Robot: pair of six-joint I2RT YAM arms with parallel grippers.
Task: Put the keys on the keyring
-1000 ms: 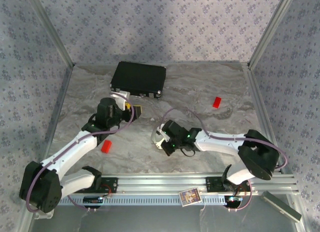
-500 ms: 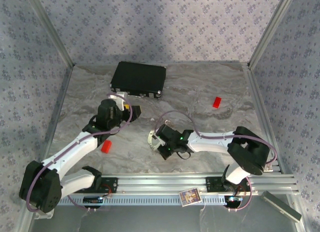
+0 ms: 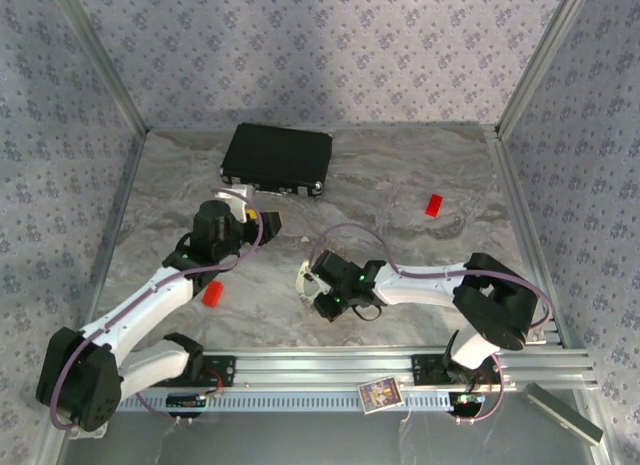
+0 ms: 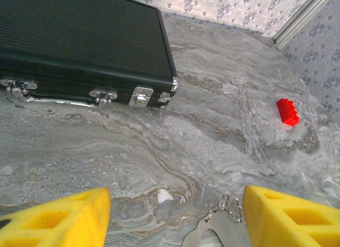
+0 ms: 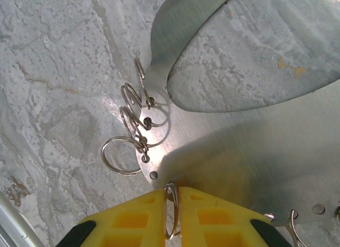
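The keyring [image 5: 255,135] is a thin flat silver loop lying on the marbled table, with several small split rings [image 5: 130,127] hooked through holes in its edge. My right gripper [image 5: 171,196] is closing on one of these small rings, which stands edge-on between the yellow fingers [image 5: 138,215]. From above, the right gripper [image 3: 318,290] sits at the keyring [image 3: 303,275] near the table's middle. My left gripper [image 4: 175,220] is open and holds nothing. Part of the keyring [image 4: 212,233] lies by its right finger [image 4: 287,215]. The keys are out of view.
A shut black case [image 3: 277,157] lies at the back left, close ahead of the left gripper [image 3: 265,223]. One red block [image 3: 433,205] sits at the back right, another [image 3: 212,293] beside the left arm. A small card [image 3: 379,394] rests on the front rail.
The right gripper has come down a little at the keyring, then nearly stopped. The left arm has hardly moved.
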